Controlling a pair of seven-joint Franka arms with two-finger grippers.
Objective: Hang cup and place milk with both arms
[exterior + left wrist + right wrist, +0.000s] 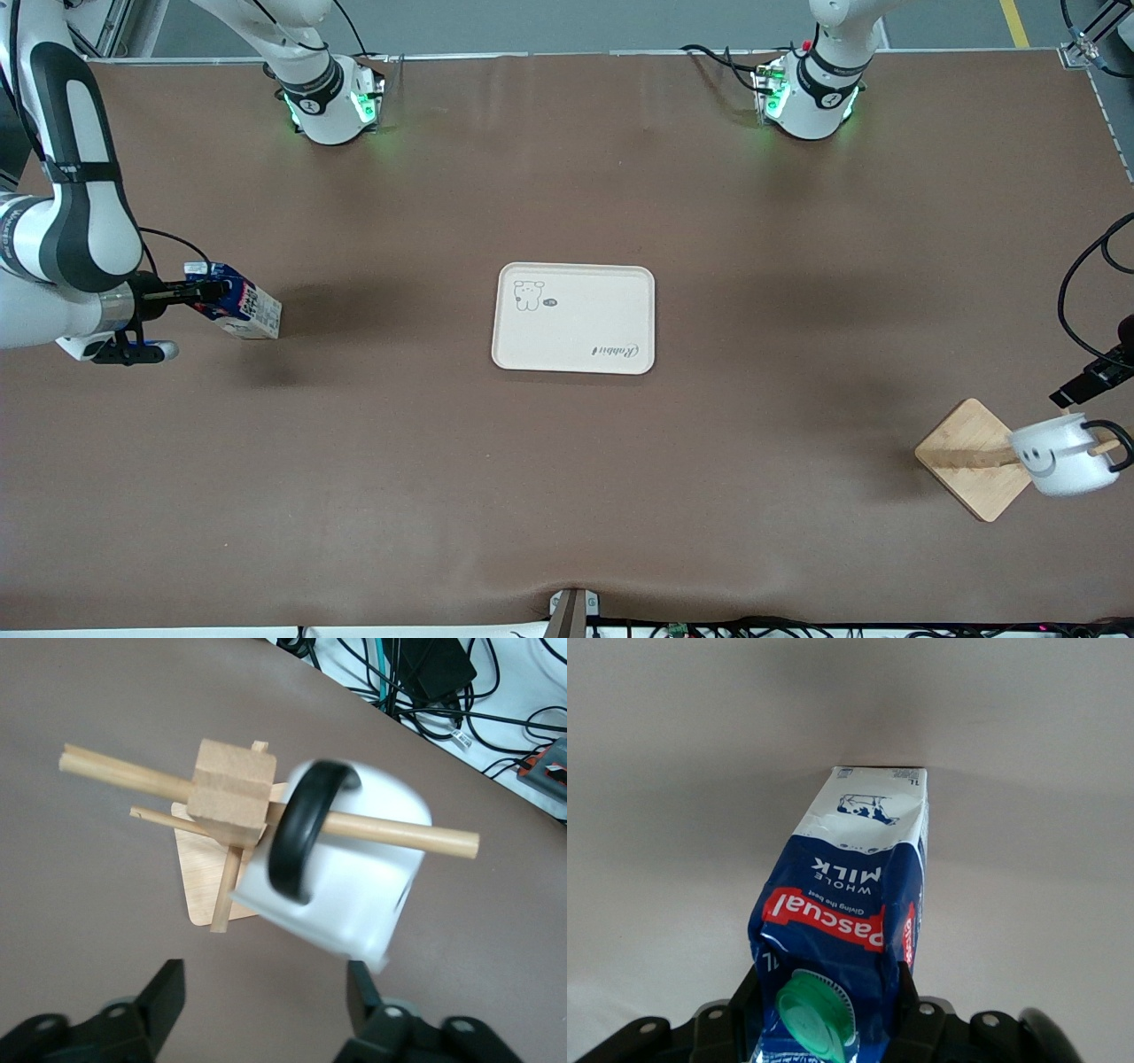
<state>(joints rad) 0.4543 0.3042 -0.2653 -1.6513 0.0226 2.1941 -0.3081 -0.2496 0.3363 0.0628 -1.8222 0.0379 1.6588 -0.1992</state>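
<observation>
The white smiley cup [1059,456] hangs by its black handle on a peg of the wooden rack [970,461], near the left arm's end of the table. In the left wrist view the cup [354,886] sits on the peg of the rack [232,788]. My left gripper [264,997] is open and empty, drawn back a little from the cup; it shows at the frame edge in the front view [1085,383]. My right gripper [208,291] is shut on the top of the milk carton [248,310], by the green cap [815,1014]. The carton [850,877] is tilted, its bottom end at the table.
A white tray [576,310] with a bear drawing lies flat in the middle of the table. Brown tabletop lies between the carton and the tray. Cables lie off the table's edge near the rack [461,691].
</observation>
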